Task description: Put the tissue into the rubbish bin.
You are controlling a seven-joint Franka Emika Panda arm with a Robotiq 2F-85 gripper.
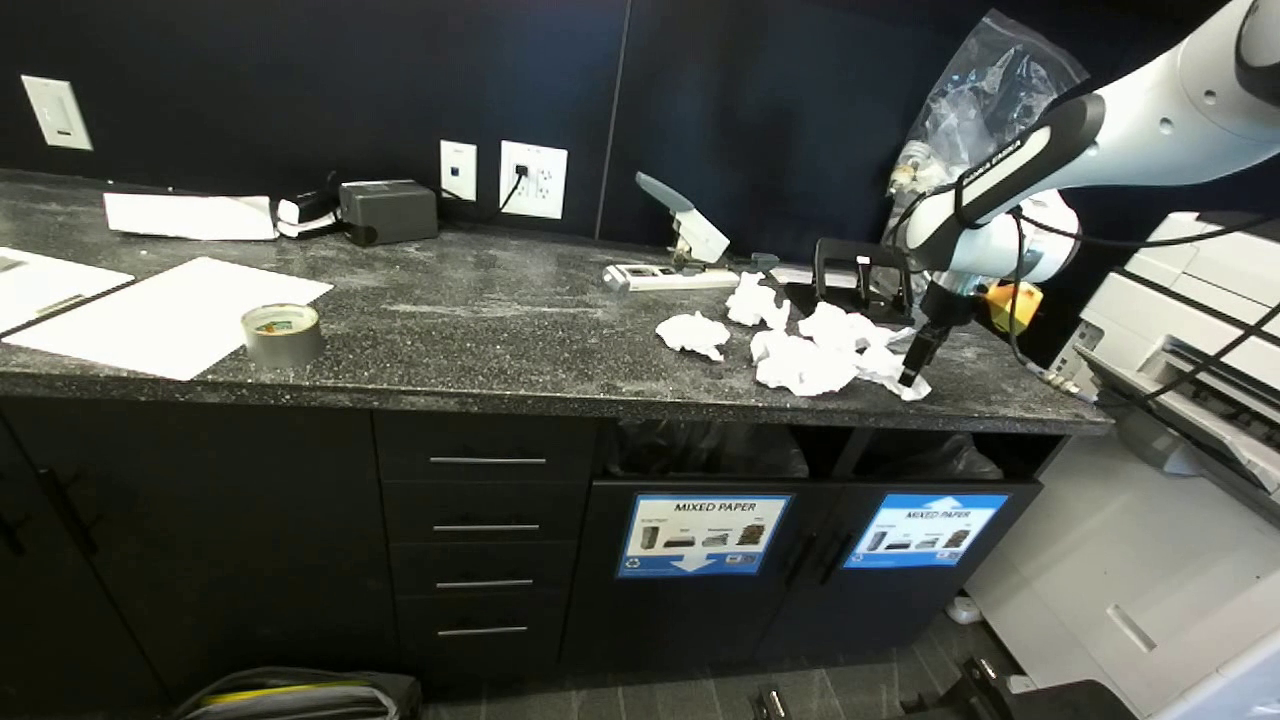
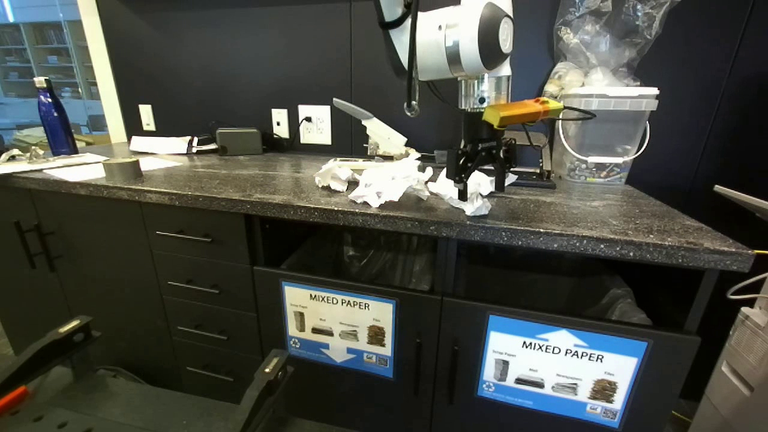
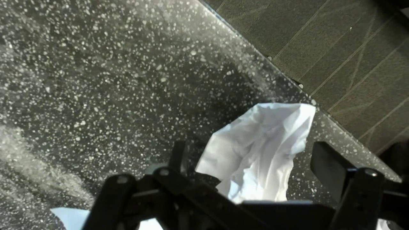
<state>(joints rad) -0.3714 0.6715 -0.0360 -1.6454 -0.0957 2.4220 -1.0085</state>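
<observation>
Several crumpled white tissues lie on the dark speckled counter. The rightmost tissue (image 1: 885,368) lies near the front edge; it also shows in an exterior view (image 2: 474,203) and in the wrist view (image 3: 255,143). My gripper (image 2: 481,191) is low over this tissue with its fingers apart. In the wrist view the open jaws (image 3: 249,150) stand on either side of it, with dark gaps between tissue and fingers. More tissues (image 1: 800,362) lie to its left. The rubbish bins are bag-lined openings (image 1: 710,448) (image 2: 618,300) in the cabinet below the counter, with "MIXED PAPER" signs.
A raised stapler (image 1: 680,277) and a black stand (image 1: 860,275) are behind the tissues. A clear bucket (image 2: 606,129) with a plastic bag stands at the back right. A tape roll (image 1: 283,337) and paper sheets (image 1: 170,320) lie left. A printer (image 1: 1180,300) is beside the counter.
</observation>
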